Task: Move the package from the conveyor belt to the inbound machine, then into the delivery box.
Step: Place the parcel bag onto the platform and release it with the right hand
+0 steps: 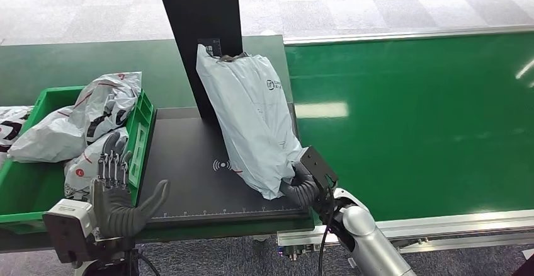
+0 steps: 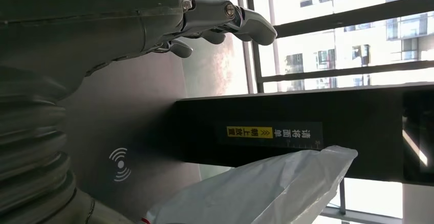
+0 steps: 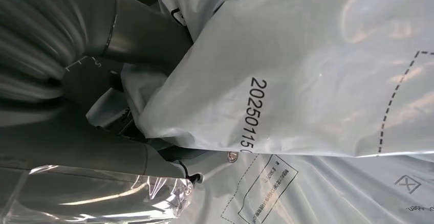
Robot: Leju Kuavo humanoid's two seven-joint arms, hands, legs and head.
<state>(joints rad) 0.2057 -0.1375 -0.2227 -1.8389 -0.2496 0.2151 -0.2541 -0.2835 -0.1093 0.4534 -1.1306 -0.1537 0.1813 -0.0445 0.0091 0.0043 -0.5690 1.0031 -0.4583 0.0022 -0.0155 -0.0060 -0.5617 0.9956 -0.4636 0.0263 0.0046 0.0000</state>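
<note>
A long grey plastic package [image 1: 252, 115] lies on the black inbound machine plate [image 1: 189, 181], its far end leaning against the machine's black post [image 1: 200, 30]. My right hand [image 1: 302, 184] grips the package's near end, fingers and thumb closed around the bag [image 3: 307, 70]. My left hand [image 1: 116, 191] hovers open, fingers spread, at the plate's left edge beside the green delivery box [image 1: 142, 131]. In the left wrist view the fingers [image 2: 225, 22] hold nothing, and the package [image 2: 266, 188] and scan symbol [image 2: 120, 165] lie beyond them.
The green box holds several grey parcels [image 1: 88, 125]. The green conveyor belt [image 1: 415, 118] runs on the right, with a metal rail [image 1: 453, 225] along its near edge. The black post stands at the back of the plate.
</note>
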